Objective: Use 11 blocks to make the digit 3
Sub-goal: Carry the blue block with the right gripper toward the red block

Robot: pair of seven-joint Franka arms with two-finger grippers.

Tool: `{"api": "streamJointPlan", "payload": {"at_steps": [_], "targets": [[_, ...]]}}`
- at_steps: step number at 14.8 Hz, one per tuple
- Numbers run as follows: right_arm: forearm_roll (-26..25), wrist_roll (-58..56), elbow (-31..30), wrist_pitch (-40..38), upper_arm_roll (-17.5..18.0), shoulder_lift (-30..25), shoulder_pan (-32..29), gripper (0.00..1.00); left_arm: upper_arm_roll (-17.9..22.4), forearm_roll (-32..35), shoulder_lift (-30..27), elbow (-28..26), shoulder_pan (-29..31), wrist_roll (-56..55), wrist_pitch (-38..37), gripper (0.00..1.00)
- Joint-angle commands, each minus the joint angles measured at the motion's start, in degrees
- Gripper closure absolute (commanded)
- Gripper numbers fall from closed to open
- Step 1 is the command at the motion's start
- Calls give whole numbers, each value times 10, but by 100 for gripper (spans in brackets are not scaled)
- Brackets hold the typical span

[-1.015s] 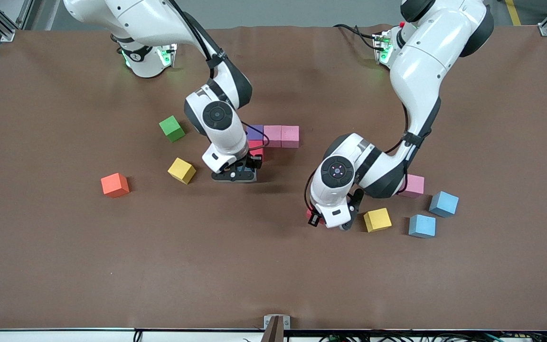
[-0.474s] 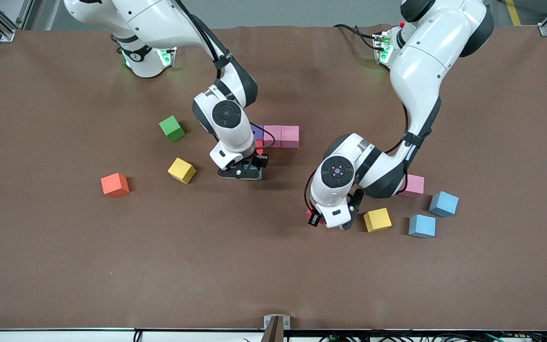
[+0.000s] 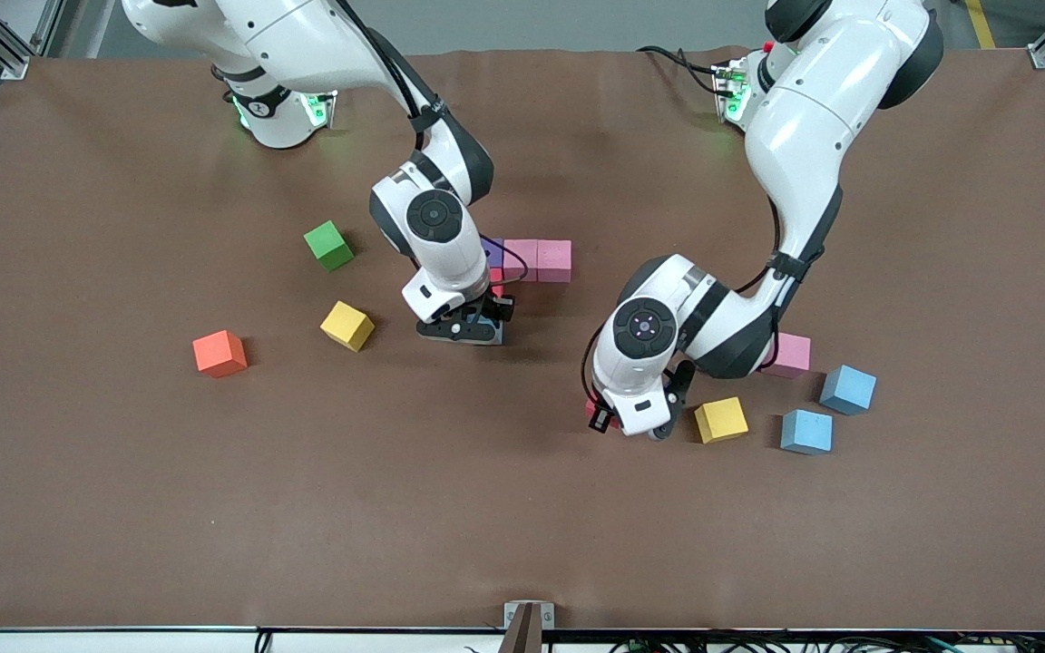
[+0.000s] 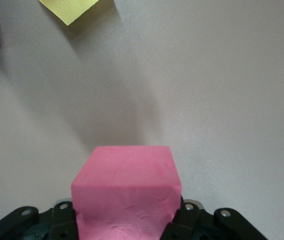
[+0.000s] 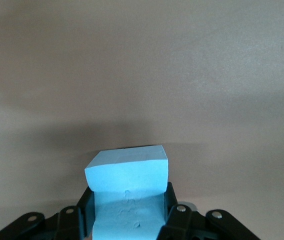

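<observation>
Right claw: the right claw (image 5: 127,220) was clamped on a blue block (image 5: 127,192), low over the worktop (image 3: 123,508) just at the end of the started figure.
Left claw: the left claw (image 4: 127,225) was clamped on a red block (image 4: 127,192), low over bare worktop beside a yellow block (image 3: 721,420).
Figure so far: a purple block (image 3: 492,252) and two pink blocks (image 3: 537,260) lay in a touching row; a second red block (image 3: 494,275) sat against the purple one, on the side nearer the front camera.
Loose blocks: an orange block (image 3: 219,353) and another yellow block (image 3: 346,326) lay toward the right arm's end; a third pink block (image 3: 790,355) and two more blue blocks (image 3: 827,410) lay toward the left arm's end, well apart from the figure.
Not wanted: a green cube (image 3: 328,245) stood near the figure.
Handling: the blocks looked light, soft and matte, so likely grippy; the held faces showed slight creasing, which suggested they gave under pressure.
Where to hold: two flat opposite sides, centred, squeezed gently so the cube kept its shape and went down square against its neighbour.
</observation>
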Motion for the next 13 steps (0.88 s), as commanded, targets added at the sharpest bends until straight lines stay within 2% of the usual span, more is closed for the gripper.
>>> {"api": "streamJointPlan", "payload": {"at_steps": [1, 5, 10, 13], "targets": [[-24, 28, -11, 9, -19, -3, 22, 99, 0, 11, -10, -5, 1, 1, -1, 56], [-56, 55, -11, 11, -20, -3, 24, 99, 0, 11, -9, -5, 1, 1, -1, 56], [-59, 60, -37, 59, -20, -4, 27, 98, 0, 11, -9, -5, 1, 2, -1, 56], [-59, 63, -43, 59, -20, -5, 34, 98, 0, 11, -9, -5, 1, 2, -1, 56]]}}
